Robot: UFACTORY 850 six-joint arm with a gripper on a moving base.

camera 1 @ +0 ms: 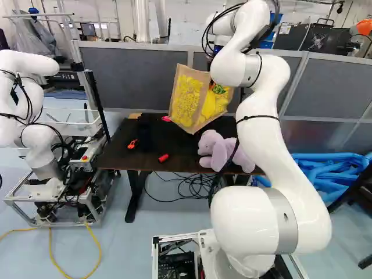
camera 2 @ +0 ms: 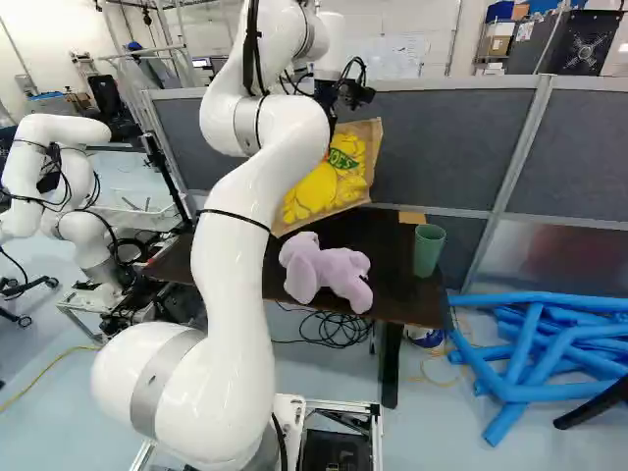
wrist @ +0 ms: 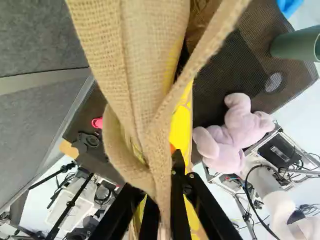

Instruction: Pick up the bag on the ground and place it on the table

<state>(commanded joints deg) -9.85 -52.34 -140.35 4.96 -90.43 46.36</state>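
Bag position: the bag [camera 1: 189, 99] hangs tilted over the counter [camera 2: 397, 294]; whether its lower corner touches the surface cannot be determined.

Pincer state: the pincer [wrist: 161, 200] is pinching the woven upper edge of the bag between its two fingers.

Handling: treat the bag as light and soft. The coarse cloth folds at the mouth yet hangs fairly flat below, which suggests little or no load. The weave should give good friction; breakage is unlikely. Expect swing and buckling when the lower edge meets the surface.

Grip point: use the gathered upper hem, near mid-width. Avoid gripping a single loose fold, as the bag may rotate. Lower slowly and keep the cloth away from the plush toy [camera 2: 329, 273] and the green cup [camera 2: 428, 250].

Count:
- Bag: 1.
- Counter: 1.
- Plush toy, lilac: 1.
- Green cup: 1.
- Red cylinder [camera 1: 163, 157]: 1.
- Orange-red item [camera 1: 132, 143]: 1.
- Pink item [camera 1: 167, 119]: 1, partly behind the bag.
- Blue tubes [camera 2: 530, 392]: several, overlapping; exact number cannot be determined.
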